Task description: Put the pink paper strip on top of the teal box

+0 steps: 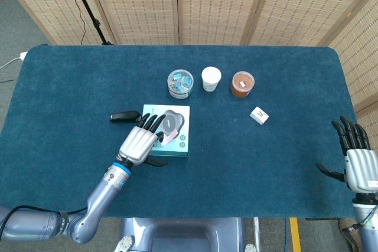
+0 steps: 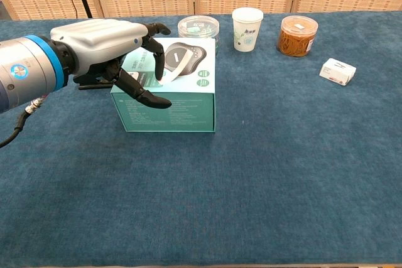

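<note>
Tabletop: pink paper strip [image 1: 167,138] diagonal.

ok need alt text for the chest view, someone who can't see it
The robot's left hand hovers over a teal box on a blue table, fingers spread, with a pale paper strip lying on the box's top. Behind stand three small containers.

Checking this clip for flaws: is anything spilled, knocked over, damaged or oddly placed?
Nothing stands out. The pink paper strip lies on the teal box under the left hand; the cup and jars stand upright.
</note>
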Action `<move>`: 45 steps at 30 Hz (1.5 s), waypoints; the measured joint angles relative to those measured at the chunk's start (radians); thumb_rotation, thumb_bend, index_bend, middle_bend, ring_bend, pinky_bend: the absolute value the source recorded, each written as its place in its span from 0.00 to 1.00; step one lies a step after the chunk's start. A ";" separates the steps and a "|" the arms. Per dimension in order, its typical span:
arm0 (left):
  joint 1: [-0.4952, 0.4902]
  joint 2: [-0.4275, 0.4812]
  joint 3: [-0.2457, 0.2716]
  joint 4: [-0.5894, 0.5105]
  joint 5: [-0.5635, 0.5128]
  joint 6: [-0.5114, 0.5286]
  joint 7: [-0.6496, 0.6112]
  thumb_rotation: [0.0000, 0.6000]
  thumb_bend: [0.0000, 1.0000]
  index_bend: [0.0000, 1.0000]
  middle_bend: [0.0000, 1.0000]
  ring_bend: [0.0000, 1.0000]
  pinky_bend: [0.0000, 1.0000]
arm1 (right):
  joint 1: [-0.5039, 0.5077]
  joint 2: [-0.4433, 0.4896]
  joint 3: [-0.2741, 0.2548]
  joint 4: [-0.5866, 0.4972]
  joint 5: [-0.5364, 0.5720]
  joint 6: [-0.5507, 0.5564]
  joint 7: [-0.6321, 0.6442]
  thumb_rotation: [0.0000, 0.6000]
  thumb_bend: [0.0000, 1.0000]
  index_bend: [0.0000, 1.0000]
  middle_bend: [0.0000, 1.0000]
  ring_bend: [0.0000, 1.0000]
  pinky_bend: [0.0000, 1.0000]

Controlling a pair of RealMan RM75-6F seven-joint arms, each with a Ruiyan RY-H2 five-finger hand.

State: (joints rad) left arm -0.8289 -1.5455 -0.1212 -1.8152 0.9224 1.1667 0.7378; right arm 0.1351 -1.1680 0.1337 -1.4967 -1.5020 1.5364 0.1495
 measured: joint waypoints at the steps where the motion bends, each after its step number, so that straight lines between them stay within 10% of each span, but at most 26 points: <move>1: 0.000 0.001 0.000 -0.002 0.000 0.000 -0.001 0.48 0.00 0.46 0.00 0.00 0.00 | 0.000 0.000 0.000 -0.001 0.000 0.000 0.000 1.00 0.00 0.05 0.00 0.00 0.00; 45: 0.001 0.005 0.009 -0.015 0.014 -0.022 -0.010 0.48 0.00 0.46 0.00 0.00 0.00 | -0.003 0.008 0.002 -0.012 0.003 -0.006 0.007 1.00 0.00 0.06 0.00 0.00 0.00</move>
State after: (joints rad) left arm -0.8278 -1.5401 -0.1124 -1.8305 0.9369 1.1447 0.7276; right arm 0.1316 -1.1600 0.1360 -1.5090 -1.4988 1.5309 0.1569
